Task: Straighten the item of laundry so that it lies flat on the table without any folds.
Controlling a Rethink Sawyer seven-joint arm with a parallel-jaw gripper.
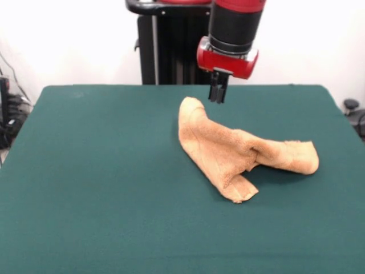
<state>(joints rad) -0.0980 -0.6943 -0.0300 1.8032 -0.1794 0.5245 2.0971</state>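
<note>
The tan-orange towel (228,149) lies crumpled right of the middle of the green table (91,171). It is folded over itself: a raised end points to the far side near the gripper, one lobe stretches right, and a corner points to the near side. My gripper (217,98) hangs from the red and black arm just beyond and to the right of the towel's raised far end. It is shut and holds nothing. It is apart from the cloth.
The robot's black pedestal (171,45) stands at the table's far edge. Cables and dark gear (8,114) sit off the table's left side, and a dark object (353,111) off its right.
</note>
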